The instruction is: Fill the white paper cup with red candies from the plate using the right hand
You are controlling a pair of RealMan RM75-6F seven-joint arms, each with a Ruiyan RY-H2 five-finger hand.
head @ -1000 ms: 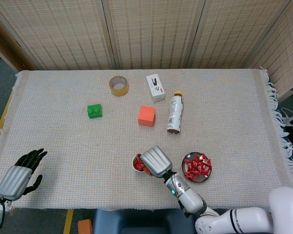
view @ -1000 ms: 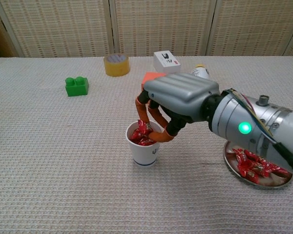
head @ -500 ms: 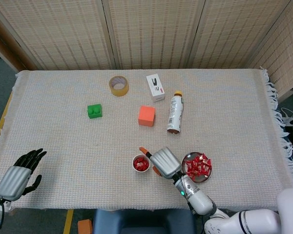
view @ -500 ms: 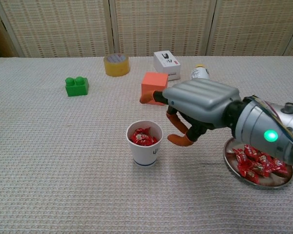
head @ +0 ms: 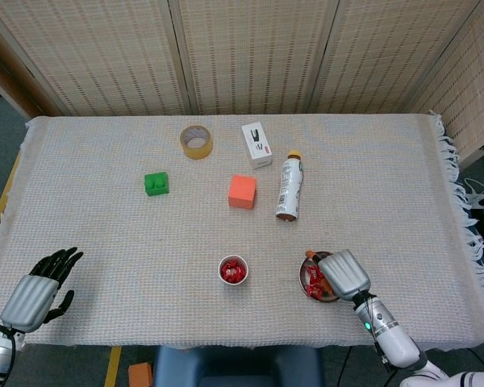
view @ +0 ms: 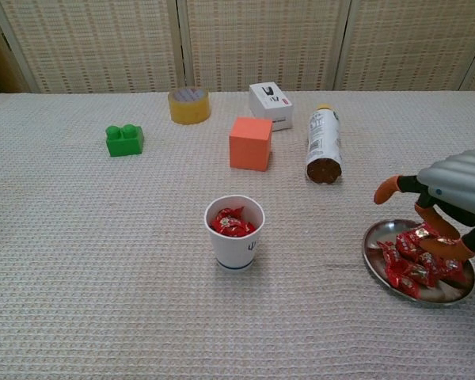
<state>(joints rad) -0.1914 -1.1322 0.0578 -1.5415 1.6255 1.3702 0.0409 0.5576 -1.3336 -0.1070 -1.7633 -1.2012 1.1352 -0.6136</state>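
The white paper cup (head: 233, 269) (view: 234, 232) stands upright near the table's front, with several red candies (view: 231, 222) inside. To its right is the metal plate (head: 302, 279) (view: 370, 258), which holds more red candies (head: 313, 280) (view: 405, 264). My right hand (head: 344, 274) (view: 446, 204) hovers over the plate's right half with its fingers apart. Its lower fingertips (view: 450, 248) are still above the candies, and I see nothing gripped. It hides part of the plate in the head view. My left hand (head: 35, 292) hovers open at the front left edge, far from the cup.
A bottle (head: 289, 187) (view: 323, 144) lies on its side behind the plate. Further back are an orange cube (head: 242, 192) (view: 250, 143), a green brick (head: 156, 184) (view: 124, 140), a tape roll (head: 196, 142) (view: 189, 104) and a white box (head: 256, 145) (view: 271, 105).
My right hand has left the cup and swung right, ending over the plate. The cup stayed put with candies in it. The left hand barely moved.
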